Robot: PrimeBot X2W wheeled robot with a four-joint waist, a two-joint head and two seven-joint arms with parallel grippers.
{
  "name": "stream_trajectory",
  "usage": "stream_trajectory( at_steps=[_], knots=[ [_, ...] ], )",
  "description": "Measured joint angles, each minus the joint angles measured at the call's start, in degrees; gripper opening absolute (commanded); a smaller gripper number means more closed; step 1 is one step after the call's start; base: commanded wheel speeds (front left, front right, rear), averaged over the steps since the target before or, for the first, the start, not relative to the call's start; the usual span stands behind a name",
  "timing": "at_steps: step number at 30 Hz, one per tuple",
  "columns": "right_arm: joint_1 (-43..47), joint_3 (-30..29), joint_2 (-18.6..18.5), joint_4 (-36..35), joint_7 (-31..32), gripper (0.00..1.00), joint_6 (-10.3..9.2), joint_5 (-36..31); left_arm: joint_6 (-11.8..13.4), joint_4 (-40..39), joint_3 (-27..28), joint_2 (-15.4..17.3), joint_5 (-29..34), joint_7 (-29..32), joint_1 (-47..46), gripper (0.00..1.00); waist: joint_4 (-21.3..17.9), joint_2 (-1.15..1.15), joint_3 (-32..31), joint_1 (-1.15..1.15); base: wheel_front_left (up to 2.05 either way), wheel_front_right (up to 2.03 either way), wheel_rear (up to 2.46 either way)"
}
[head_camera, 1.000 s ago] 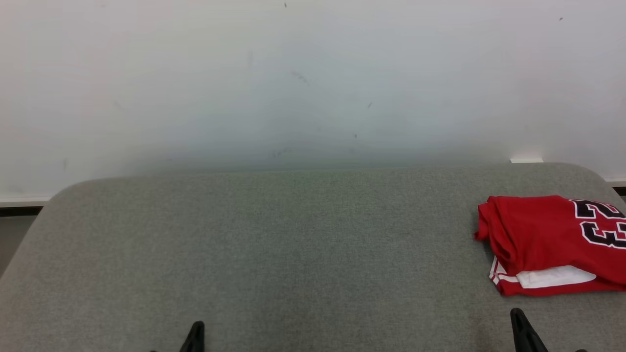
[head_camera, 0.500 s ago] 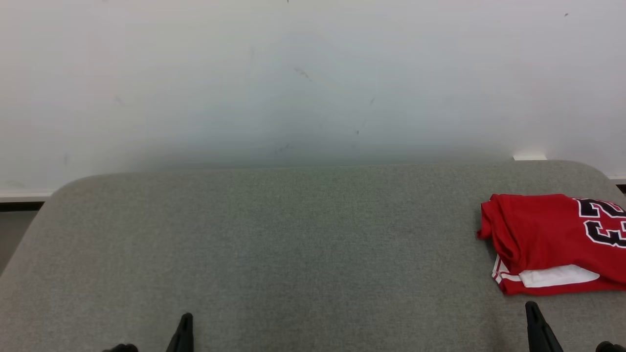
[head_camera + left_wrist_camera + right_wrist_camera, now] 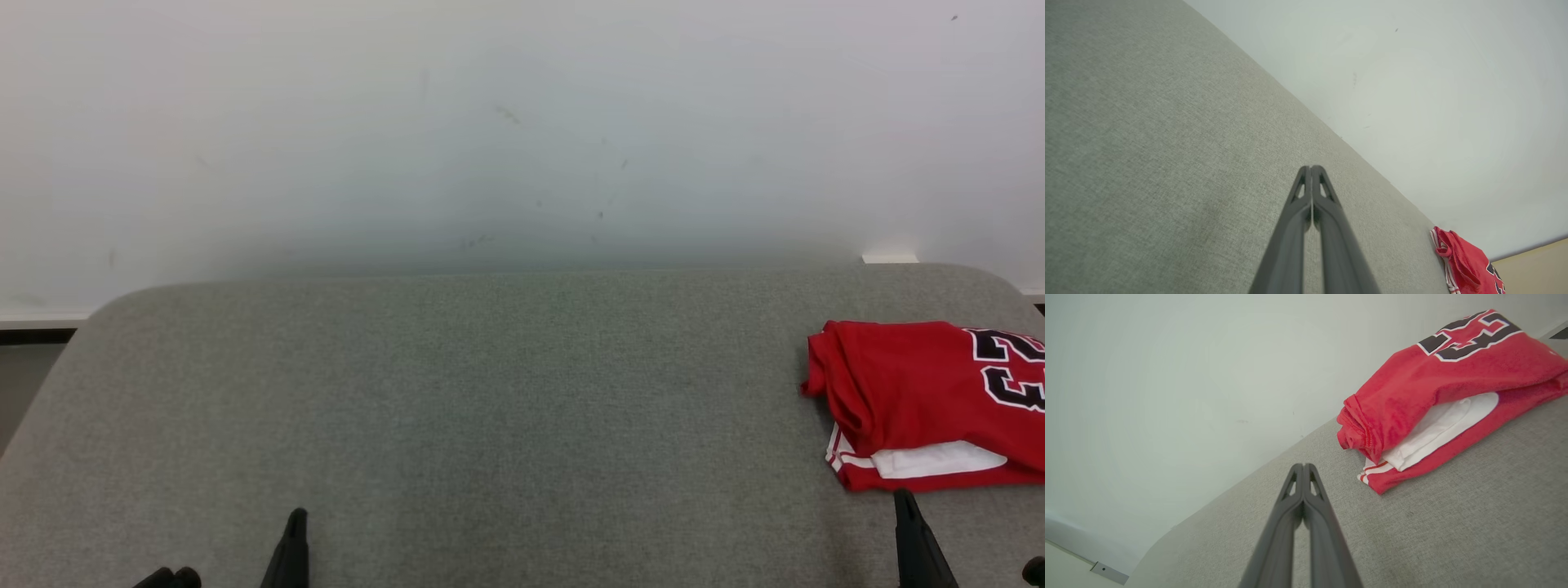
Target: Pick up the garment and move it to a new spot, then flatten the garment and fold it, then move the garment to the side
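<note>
The garment, a red jersey with black and white numbers and a white inner layer, lies folded at the right edge of the grey fabric surface. It also shows in the right wrist view and small at the lower right of the left wrist view. My right gripper stands shut just in front of the garment's near edge, holding nothing; in its own view the tips meet, left of the jersey. My left gripper is shut and empty at the lower left, its tips pressed together over bare fabric.
A white wall rises right behind the surface's far edge. The surface's corners are rounded, with a strip of floor at the far left. A small white block sits at the wall behind the right end.
The head camera has shifted a little, so the scene sits slightly higher. Both gripper tips have spread outward in the view: the left one further left, the right one further right.
</note>
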Motion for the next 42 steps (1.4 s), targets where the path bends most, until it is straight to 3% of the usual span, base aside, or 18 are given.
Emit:
stream_trajectory(
  at_steps=[42],
  knots=[
    [-4.31,-3.87,0.42,0.69,6.93,0.0,0.0,25.06,-1.1,-1.37,4.08,0.04,-26.35,7.24,-3.41,0.0,0.9,0.0,1.77,0.01,0.0,0.0,0.0]
  ],
)
